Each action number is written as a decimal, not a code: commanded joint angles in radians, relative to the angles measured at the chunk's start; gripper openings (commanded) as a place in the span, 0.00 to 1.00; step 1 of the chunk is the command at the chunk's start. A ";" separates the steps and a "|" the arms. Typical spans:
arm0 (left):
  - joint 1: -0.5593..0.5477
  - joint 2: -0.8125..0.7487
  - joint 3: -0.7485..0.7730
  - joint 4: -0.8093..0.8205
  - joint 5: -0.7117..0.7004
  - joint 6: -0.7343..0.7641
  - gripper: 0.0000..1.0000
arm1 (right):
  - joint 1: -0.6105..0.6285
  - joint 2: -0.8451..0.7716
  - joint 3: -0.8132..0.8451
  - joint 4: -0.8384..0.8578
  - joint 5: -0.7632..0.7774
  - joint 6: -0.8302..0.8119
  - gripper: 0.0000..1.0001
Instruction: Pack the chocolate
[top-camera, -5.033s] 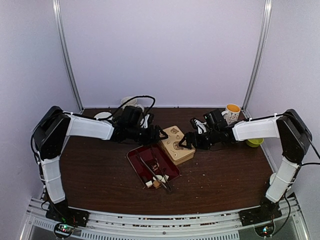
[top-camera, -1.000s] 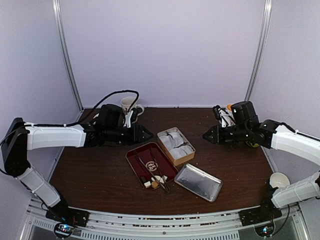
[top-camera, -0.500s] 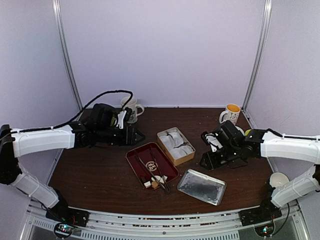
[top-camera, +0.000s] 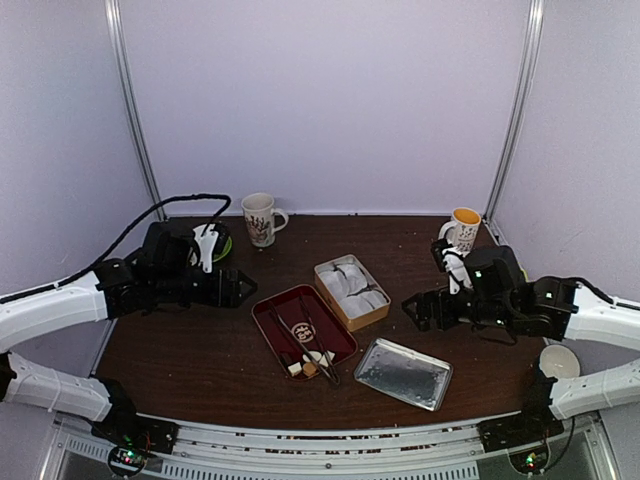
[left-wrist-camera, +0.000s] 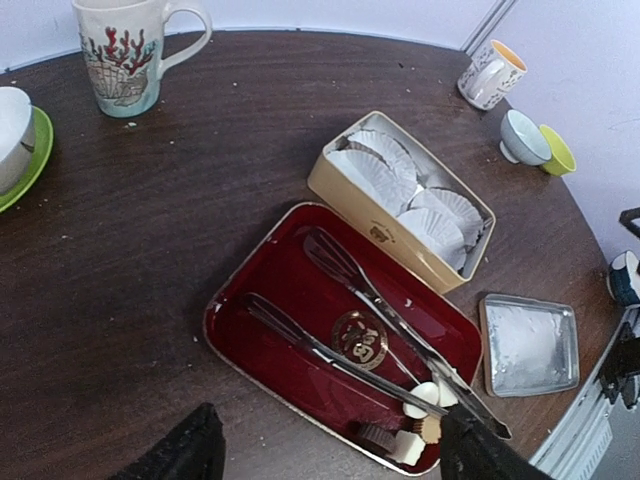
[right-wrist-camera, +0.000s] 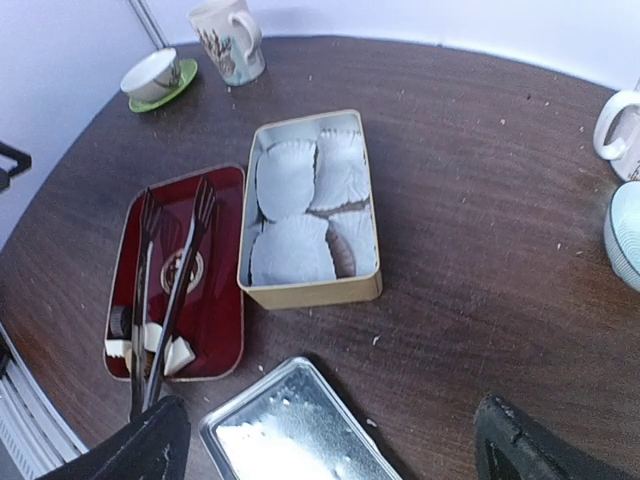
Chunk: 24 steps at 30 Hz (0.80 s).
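Brown table (top-camera: 200, 345), red tray (right-wrist-camera: 225, 260), tin (right-wrist-camera: 310, 292), lid (top-camera: 403, 372)

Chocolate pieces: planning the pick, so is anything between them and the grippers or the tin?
One pair of tongs lies in the red tray, joined end over the chocolate pieces. The tin beside it is open, with paper liners inside; nothing else visible blocks the way.

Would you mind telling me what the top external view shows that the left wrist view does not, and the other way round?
Only the top external view shows most of both arms, the left arm and the right arm, reaching in from the sides. Only the left wrist view shows a pale blue bowl with a yellow-green bowl beside it. Both show the red tray with tongs and chocolate, the tin of paper liners, the silver lid, the patterned mug and the orange-lined mug.
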 joint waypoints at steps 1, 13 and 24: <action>-0.002 -0.064 -0.051 -0.001 -0.092 0.025 0.81 | 0.002 -0.070 -0.036 0.093 0.174 0.088 1.00; 0.030 -0.123 -0.162 -0.018 -0.152 -0.095 0.98 | 0.000 0.106 0.074 0.096 0.121 0.064 0.93; 0.030 -0.103 -0.222 0.024 0.008 -0.103 0.93 | -0.001 0.444 0.336 0.020 0.130 0.088 0.88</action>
